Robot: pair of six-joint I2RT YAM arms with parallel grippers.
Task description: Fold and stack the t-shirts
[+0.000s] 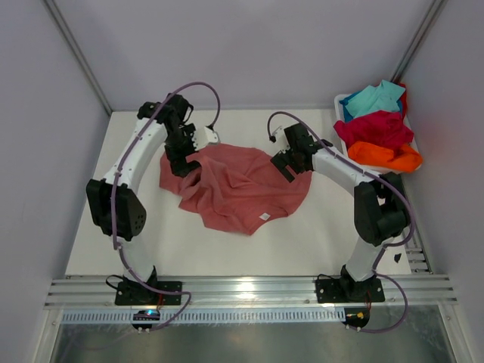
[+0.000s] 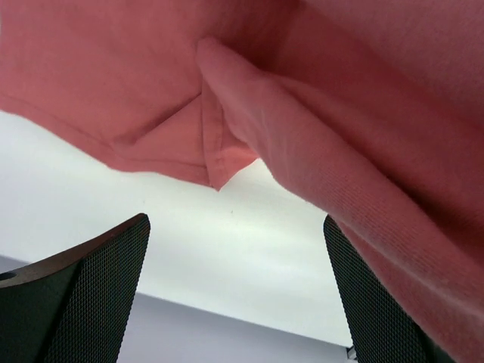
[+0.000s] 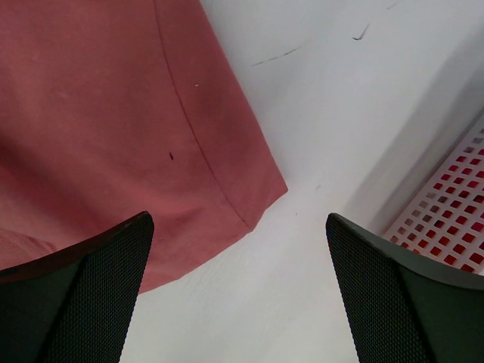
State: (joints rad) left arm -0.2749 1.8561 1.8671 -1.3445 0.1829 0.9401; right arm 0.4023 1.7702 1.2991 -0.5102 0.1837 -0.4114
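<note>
Overhead view: the salmon-pink t-shirt (image 1: 234, 185) lies crumpled and unfolded on the white table (image 1: 227, 253), between the two arms, with its small white label (image 1: 265, 217) near the nearer hem. The left gripper (image 1: 184, 162) is over the shirt's left edge and the right gripper (image 1: 287, 162) is over its right edge; from above, the spread of either claw cannot be read. At the far right corner a white tub (image 1: 342, 102) holds the other t-shirts in a heap: the turquoise t-shirt (image 1: 374, 98) farthest back, the crimson t-shirt (image 1: 374, 127) in the middle and the orange t-shirt (image 1: 387, 156) nearest. Left wrist view: the two black fingers (image 2: 83, 295) stand wide apart with nothing between them. A rumpled fold and a hemmed corner of the pink cloth fill the upper frame, and a thick ridge of it runs down the right side in front of the right finger. Bare table shows below the cloth. Right wrist view: this claw is likewise spread wide and empty. The shirt lies flat here, its stitched hem running to a corner, with the left finger (image 3: 83, 295) over the cloth and the right finger over bare table. The perforated wall of the tub appears at the right edge, red showing through its holes, a detail the overhead view does not resolve.
</note>
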